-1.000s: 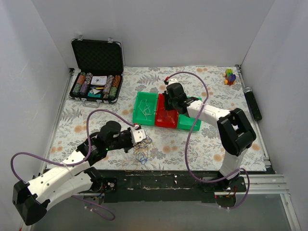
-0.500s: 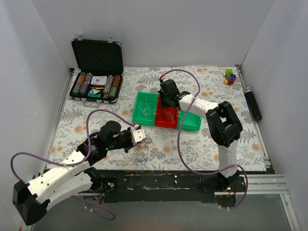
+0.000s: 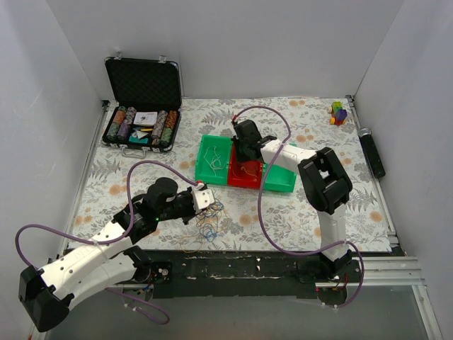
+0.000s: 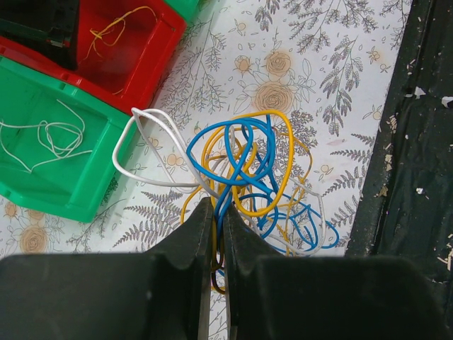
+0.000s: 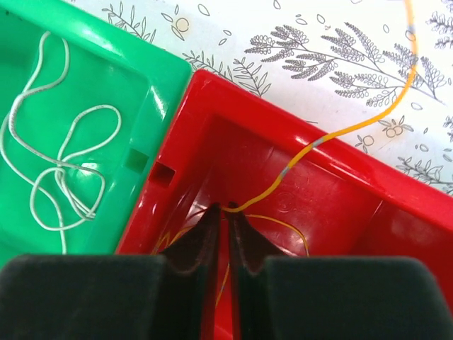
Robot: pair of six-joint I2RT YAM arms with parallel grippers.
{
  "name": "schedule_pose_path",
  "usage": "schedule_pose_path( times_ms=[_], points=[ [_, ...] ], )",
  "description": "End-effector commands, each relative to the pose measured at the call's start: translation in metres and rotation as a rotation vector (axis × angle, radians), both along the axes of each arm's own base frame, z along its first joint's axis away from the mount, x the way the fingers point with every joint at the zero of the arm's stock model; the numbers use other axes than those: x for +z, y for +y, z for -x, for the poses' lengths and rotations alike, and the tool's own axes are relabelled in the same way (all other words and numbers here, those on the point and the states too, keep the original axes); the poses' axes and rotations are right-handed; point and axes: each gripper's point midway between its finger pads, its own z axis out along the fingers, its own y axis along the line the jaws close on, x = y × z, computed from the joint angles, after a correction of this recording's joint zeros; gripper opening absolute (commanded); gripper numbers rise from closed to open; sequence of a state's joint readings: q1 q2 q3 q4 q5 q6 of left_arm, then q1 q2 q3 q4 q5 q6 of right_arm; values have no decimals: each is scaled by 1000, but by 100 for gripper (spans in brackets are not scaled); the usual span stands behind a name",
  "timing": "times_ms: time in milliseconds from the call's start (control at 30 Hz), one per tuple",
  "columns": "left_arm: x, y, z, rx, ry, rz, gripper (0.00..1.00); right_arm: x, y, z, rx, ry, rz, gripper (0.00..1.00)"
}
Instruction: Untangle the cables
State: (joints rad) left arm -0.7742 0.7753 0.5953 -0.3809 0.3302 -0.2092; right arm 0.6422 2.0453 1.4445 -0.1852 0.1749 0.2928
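Observation:
A tangle of blue, yellow and white cables (image 4: 262, 184) lies on the floral cloth near the front edge; it also shows in the top view (image 3: 209, 221). My left gripper (image 4: 217, 205) is shut on strands of that tangle at its near side. My right gripper (image 5: 228, 210) is over the red bin (image 5: 340, 234), shut on a thin yellow cable (image 5: 333, 134) that runs up out of the bin over its far rim. In the top view it (image 3: 245, 146) sits at the red bin's far end. A white cable (image 5: 64, 170) lies in the left green bin (image 5: 120, 64).
Three bins stand side by side mid-table: green (image 3: 214, 159), red (image 3: 244, 174), green (image 3: 280, 179). An open black case of poker chips (image 3: 141, 117) is at the back left. A small coloured toy (image 3: 339, 112) and a black bar (image 3: 373, 152) are at the right.
My right gripper has come down a little over the red bin's far end. The left arm has stayed put.

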Motion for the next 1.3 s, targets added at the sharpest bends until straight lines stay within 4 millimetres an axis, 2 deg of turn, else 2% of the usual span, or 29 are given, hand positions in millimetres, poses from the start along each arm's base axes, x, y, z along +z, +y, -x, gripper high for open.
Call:
schedule_pose_path(
  times_ms=[0,133,233,400,467,600,667,733,800,900,1067,1200,1267],
  points=[
    [3,-2,0,-9,-9,19,0,60,9,-15,25,-100,-70,23],
    [6,-2,0,-9,-12,19,0,83,9,-14,26,-110,-94,35],
    [6,-1,-1,-6,-15,19,0,93,6,-7,29,-112,-110,42],
    [8,-2,0,-12,-15,23,0,116,0,-2,22,-152,-136,43],
    [9,-2,0,-10,-17,25,0,132,-4,-4,14,-180,-150,43],
    [11,-2,-1,-6,-18,25,0,162,-12,-8,-6,-234,-178,39],
    [11,-2,-2,-2,-20,25,0,169,-13,-9,-9,-250,-186,35],
    [11,-2,-3,-1,-17,25,0,165,-11,-9,-3,-243,-189,30],
    [12,-3,-3,-4,-21,25,0,153,-8,-10,3,-218,-189,29],
    [11,-2,-3,-1,-20,24,0,140,-4,-14,6,-211,-187,34],
    [12,-2,-4,3,-18,26,0,153,7,-50,2,-257,-196,46],
    [9,0,-4,7,-19,19,0,148,18,-75,-9,-238,-178,49],
    [8,0,-4,5,-18,18,0,138,20,-83,-14,-222,-164,49]
  ],
)
